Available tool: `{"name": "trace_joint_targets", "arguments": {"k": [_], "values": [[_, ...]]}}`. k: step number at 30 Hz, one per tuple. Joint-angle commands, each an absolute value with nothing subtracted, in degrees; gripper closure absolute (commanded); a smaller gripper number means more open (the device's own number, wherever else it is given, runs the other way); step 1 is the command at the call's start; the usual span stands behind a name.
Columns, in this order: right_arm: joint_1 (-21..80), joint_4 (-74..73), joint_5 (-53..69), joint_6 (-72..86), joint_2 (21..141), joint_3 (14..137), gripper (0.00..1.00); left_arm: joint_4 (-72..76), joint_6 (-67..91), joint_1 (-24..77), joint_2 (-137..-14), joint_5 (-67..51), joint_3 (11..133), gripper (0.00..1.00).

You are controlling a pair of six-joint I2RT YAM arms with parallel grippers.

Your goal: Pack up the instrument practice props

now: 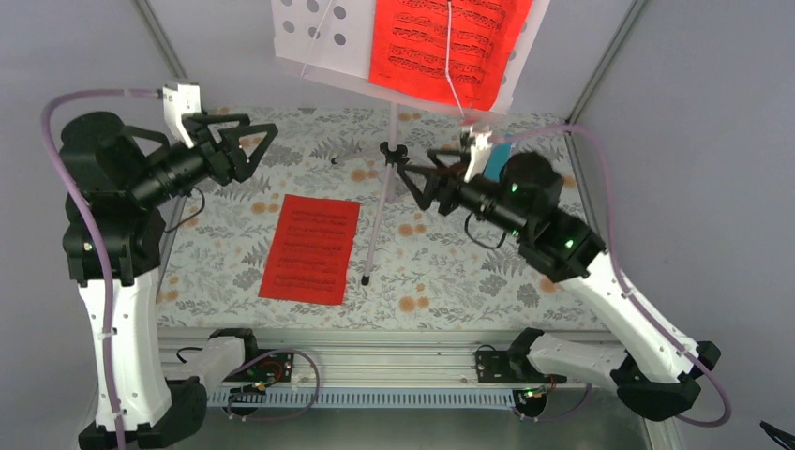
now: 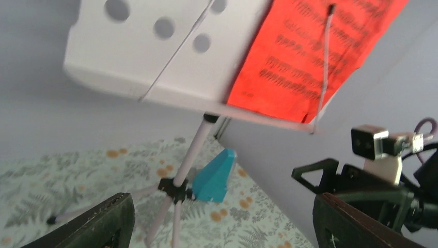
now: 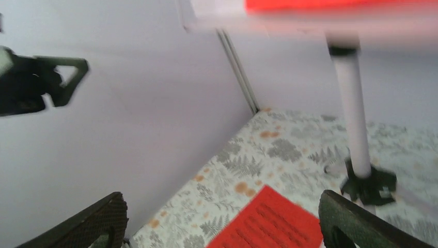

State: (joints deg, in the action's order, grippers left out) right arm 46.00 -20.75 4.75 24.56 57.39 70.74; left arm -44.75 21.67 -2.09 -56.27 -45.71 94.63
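Note:
The silver tripod music stand (image 1: 382, 202) stands mid-table, its pale perforated desk (image 1: 314, 37) at the top of the overhead view. One red sheet (image 1: 441, 42) rests on the desk under a thin wire clip. A second red sheet (image 1: 311, 247) lies flat on the cloth left of the stand. The turquoise metronome (image 2: 214, 176) stands right of the stand's hub; only a sliver (image 1: 503, 150) shows overhead, behind the right arm. My left gripper (image 1: 251, 141) is open and empty, raised left of the stand. My right gripper (image 1: 419, 180) is open and empty, close to the pole's right.
A floral cloth (image 1: 450, 272) covers the table. Grey walls close in the back and sides, with metal corner posts (image 1: 600, 66). A rail (image 1: 375, 375) with the arm bases runs along the near edge.

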Motion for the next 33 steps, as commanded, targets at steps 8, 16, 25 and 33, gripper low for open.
{"name": "trace_joint_targets", "arguments": {"k": [8,16,25,33], "values": [[43.39,-37.08,18.48,20.03,69.19,101.81,0.18,-46.11,22.14,6.68,-65.75,-45.4,107.68,0.17],[39.58,-38.92,10.99,18.78,71.2,110.35,0.14,-46.27,20.59,25.46,-74.86,-31.35,114.84,0.18],[30.29,-37.02,18.03,21.67,74.15,110.7,0.21,-43.92,22.97,30.21,-83.02,-25.16,123.23,0.26],[27.47,-32.84,20.25,23.73,74.21,108.9,0.26,-43.93,23.41,30.23,-86.82,-19.77,125.18,0.27]]}}
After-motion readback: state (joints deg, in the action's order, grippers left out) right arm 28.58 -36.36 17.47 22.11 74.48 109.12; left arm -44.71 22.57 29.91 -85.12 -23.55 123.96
